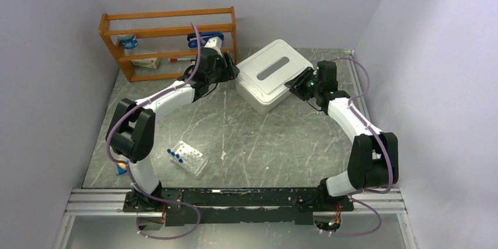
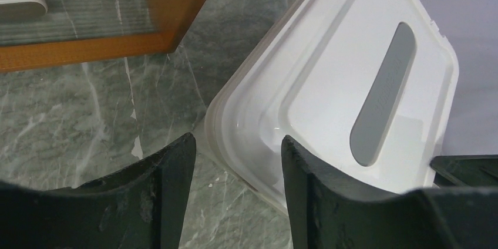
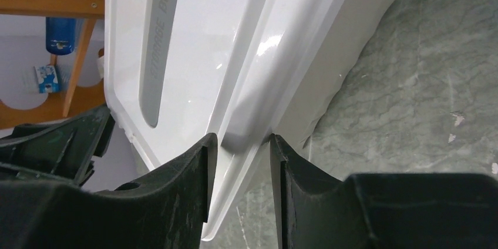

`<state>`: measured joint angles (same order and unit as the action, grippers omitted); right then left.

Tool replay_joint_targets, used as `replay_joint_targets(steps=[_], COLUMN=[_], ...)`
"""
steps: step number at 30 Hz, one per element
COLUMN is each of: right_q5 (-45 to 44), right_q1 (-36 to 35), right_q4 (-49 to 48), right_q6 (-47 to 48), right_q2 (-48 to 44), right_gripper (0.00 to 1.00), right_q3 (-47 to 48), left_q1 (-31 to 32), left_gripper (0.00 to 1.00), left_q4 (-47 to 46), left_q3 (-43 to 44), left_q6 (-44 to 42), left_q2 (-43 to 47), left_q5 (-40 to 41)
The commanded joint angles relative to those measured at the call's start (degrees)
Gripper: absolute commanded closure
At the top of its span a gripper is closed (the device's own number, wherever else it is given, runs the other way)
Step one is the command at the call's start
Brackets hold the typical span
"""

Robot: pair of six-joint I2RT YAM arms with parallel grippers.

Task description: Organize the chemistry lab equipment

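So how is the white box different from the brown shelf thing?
The white box is smooth white plastic; the shelf is orange-brown wood. The box is shut under a lid, so its inside is hidden; the shelf is open rails you can see through. The box is low and sits turned cornerwise mid-table; the shelf is taller and stands at the back left by the wall. Both stand on the grey marbled table.

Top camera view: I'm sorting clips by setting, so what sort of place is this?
Likely a robot test cell staged as a lab bench: a marble-patterned table walled in by plain panels, a rack of blue-capped vials, and a white storage box.
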<state>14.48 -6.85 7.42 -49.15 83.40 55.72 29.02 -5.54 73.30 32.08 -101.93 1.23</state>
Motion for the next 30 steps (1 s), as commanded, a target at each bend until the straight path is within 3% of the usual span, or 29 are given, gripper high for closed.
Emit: replay_joint_targets(steps=[1, 6, 15, 24, 30], right_q5=[3.3, 3.9, -0.3, -16.4, -16.9], right_q1=[-0.3, -0.3, -0.6, -0.8, -3.1], right_q4=[-2.8, -2.1, 4.1, 13.2, 13.6], right_q6=[-0.6, -0.2, 5.3, 17.3, 23.7], right_q2=[0.5, 1.4, 4.8, 1.9, 1.7], right_gripper=[0.6, 0.62, 0.54, 0.43, 0.43], right_q3=[2.1, 3.2, 7.6, 16.1, 18.0], left_q1=[-0.5, -0.6, -0.6, -0.6, -0.6], left_gripper=[0.42, 0.45, 0.43, 0.26, 0.2], left_q4=[1.0, 2.5, 4.8, 10.8, 15.6], left_q3=[2.6, 2.7, 3.4, 10.0, 10.4], left_q6=[-1.5, -1.3, -1.0, -6.9, -10.2], left_q2=[-2.1, -2.9, -4.0, 1.4, 9.3], left_q5=[0.2, 3.6, 4.7, 2.3, 3.7])
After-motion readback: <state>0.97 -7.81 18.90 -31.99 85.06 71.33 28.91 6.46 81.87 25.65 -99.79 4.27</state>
